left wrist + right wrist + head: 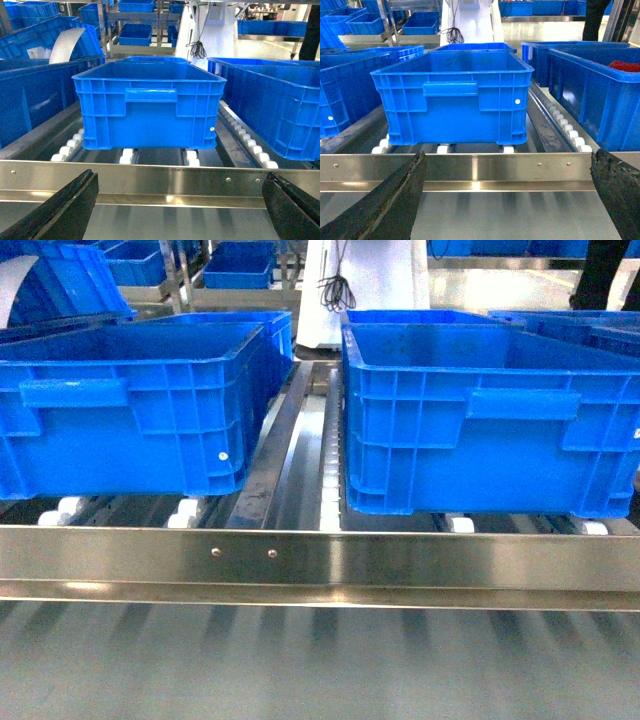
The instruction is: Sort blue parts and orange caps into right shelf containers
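No blue parts or orange caps show in any view. Two right shelf containers, large blue crates, stand on the steel shelf (400,558): one at left (130,410), one at right (480,420). Neither gripper appears in the head view. In the left wrist view my left gripper (180,175) is open and empty, its dark fingers (65,207) spread wide before the front rail, facing a crate (150,105). My right gripper (508,155) is also open and empty, with a crate (452,97) straight ahead beyond the rail.
White rollers (330,505) run between the crates. Another blue crate (592,90) at the far right of the right wrist view holds something red (624,65). More crates and racks stand behind, and a white machine base with a black cable (340,285).
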`<state>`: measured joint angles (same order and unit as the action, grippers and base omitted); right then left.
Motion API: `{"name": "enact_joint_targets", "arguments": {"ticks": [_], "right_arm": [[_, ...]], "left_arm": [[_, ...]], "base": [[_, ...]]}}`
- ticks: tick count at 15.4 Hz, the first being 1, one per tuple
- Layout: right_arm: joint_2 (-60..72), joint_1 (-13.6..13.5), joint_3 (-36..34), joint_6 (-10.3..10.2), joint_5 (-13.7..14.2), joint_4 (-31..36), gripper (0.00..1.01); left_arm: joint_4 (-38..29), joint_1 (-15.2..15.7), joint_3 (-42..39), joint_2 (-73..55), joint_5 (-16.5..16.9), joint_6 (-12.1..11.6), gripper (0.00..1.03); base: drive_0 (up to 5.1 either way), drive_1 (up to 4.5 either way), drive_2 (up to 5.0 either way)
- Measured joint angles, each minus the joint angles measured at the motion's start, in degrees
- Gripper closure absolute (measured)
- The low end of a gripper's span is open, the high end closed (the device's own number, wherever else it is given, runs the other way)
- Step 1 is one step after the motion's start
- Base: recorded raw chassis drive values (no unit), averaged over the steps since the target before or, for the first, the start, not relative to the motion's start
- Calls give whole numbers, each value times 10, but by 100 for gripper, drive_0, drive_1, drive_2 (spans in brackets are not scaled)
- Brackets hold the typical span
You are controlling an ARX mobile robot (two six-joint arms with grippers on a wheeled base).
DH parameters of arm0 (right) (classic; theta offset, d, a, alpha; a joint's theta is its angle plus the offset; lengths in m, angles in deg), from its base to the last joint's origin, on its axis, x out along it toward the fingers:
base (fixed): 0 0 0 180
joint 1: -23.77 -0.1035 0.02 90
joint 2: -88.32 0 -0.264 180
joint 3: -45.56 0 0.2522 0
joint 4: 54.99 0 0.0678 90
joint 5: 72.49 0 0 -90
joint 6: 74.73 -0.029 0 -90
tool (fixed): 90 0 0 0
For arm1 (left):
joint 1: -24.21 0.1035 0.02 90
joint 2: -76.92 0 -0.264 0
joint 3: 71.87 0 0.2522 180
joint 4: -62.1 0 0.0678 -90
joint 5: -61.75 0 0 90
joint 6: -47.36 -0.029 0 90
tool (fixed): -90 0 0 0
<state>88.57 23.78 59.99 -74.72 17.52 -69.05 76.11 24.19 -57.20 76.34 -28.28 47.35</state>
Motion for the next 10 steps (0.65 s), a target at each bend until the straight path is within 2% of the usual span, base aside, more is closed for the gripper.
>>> {"name": "enact_joint_targets", "arguments": {"ticks": [10], "right_arm": [[0, 0, 0, 0, 0, 0, 3]], "left_arm": [[0, 0, 0, 0, 0, 0, 5]], "base": [[0, 0, 0]]}}
